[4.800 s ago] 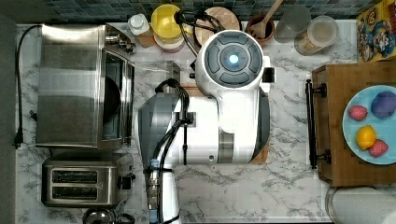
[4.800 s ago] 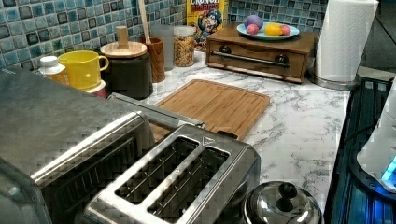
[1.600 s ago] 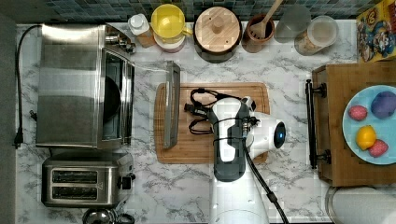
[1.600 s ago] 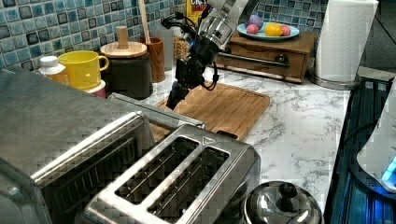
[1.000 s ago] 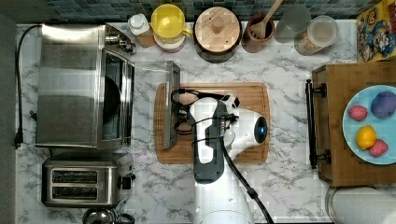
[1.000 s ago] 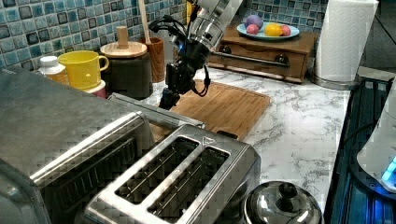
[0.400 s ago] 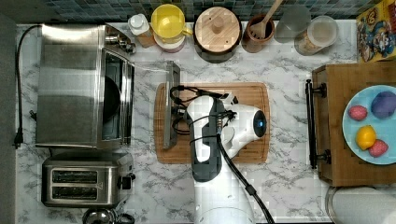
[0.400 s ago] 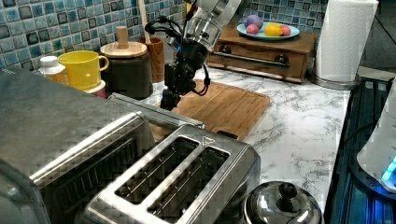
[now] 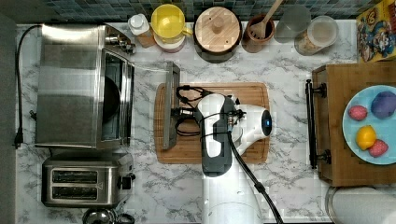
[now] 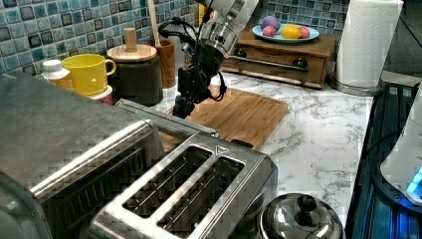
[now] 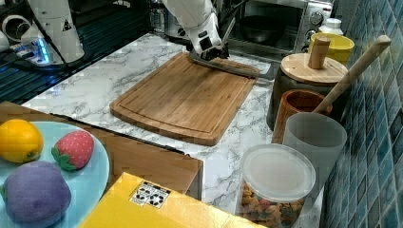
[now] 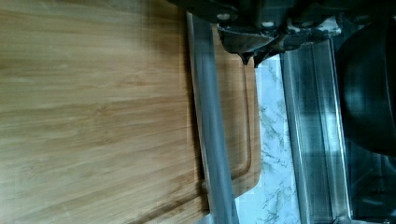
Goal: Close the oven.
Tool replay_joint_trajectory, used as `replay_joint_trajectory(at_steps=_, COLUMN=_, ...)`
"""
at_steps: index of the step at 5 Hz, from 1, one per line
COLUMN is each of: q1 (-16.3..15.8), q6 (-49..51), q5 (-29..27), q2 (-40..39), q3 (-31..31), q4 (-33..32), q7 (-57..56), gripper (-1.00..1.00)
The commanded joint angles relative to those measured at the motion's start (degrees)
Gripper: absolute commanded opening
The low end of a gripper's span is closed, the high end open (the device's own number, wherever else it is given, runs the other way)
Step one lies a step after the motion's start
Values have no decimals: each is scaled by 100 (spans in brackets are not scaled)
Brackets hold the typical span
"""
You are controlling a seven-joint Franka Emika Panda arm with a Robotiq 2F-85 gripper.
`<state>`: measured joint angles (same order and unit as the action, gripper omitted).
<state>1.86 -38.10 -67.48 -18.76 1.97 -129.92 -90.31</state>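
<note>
- The oven [image 9: 70, 84] sits at the top view's left on the marble counter [image 9: 289, 186], a big brushed-steel box with a dark interior and a black power cord [image 9: 18, 84] trailing off its far left side.
- Its door [image 9: 144, 105] lies folded down flat toward the top view's right, glass pane up, so the mouth is wide open and the closing is not yet done.
- The door's long steel bar handle [image 9: 170, 105] runs up and down in the top view, along the left edge of the wooden cutting board [image 9: 233, 154], over which the door's free edge hangs.
- My gripper [image 9: 176, 112] is just to the right of that bar, about midway along it, at the bar or touching it; in the left view my gripper [image 10: 183, 102] comes down onto the handle [image 10: 164, 119] from above.
- I judge the coming move turns on this: the hinge lies left of me and the bar crosses my line of reach, so I should lift and sweep left.
- My fingers are pinched almost shut, not spread.
</note>
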Motion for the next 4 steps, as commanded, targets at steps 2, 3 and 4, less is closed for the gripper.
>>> replay_joint_trajectory(at_steps=2, q1=-1200, q6=288, q5=346, q2=1239, q3=-1286, q4=909, q7=1050, gripper=-100)
replay_joint_trajectory(at_steps=3, q1=-1427, q6=-151, q5=878, q2=1404, q3=-1345, q4=1026, q7=1665, gripper=-100)
replay_joint_trajectory(at_steps=4, q1=-1491, q6=-465, q5=1701, q2=1409, q3=-1641, q4=1241, q7=2580, gripper=-100)
